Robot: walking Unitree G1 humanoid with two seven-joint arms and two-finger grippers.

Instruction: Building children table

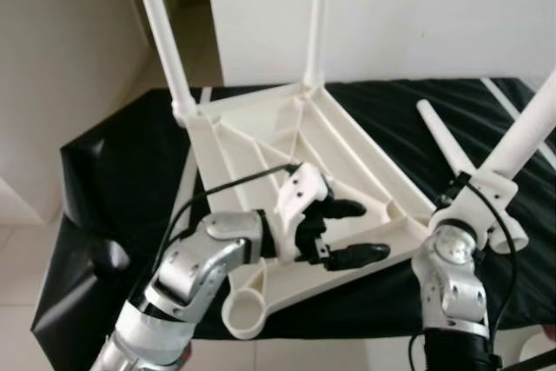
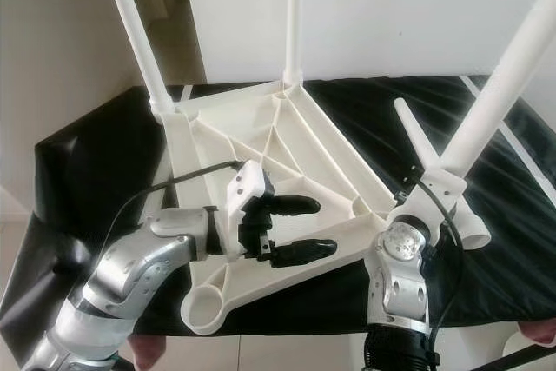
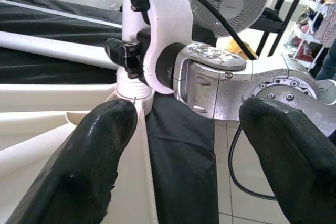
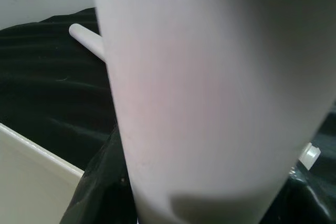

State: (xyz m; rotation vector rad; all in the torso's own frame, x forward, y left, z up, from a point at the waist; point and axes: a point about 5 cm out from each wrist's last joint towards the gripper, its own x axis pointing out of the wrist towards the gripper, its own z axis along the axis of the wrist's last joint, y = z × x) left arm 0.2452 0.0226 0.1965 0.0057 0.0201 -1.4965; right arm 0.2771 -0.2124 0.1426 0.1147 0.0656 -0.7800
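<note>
Fingers (image 1: 352, 208) of the left gripper (image 1: 358, 232) spread open over the upturned tabletop (image 1: 287, 141) on the black-draped surface (image 1: 113, 180), two legs (image 1: 161, 28) fitted, as the right gripper (image 1: 473, 193), its grip unclear, brings a third leg (image 1: 530, 132) to its corner socket; one leg (image 1: 445, 141) lies loose.

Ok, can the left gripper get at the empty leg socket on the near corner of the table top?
Probably yes: the left gripper is open above the table top, and the socket sits just below, with nothing between them.
</note>
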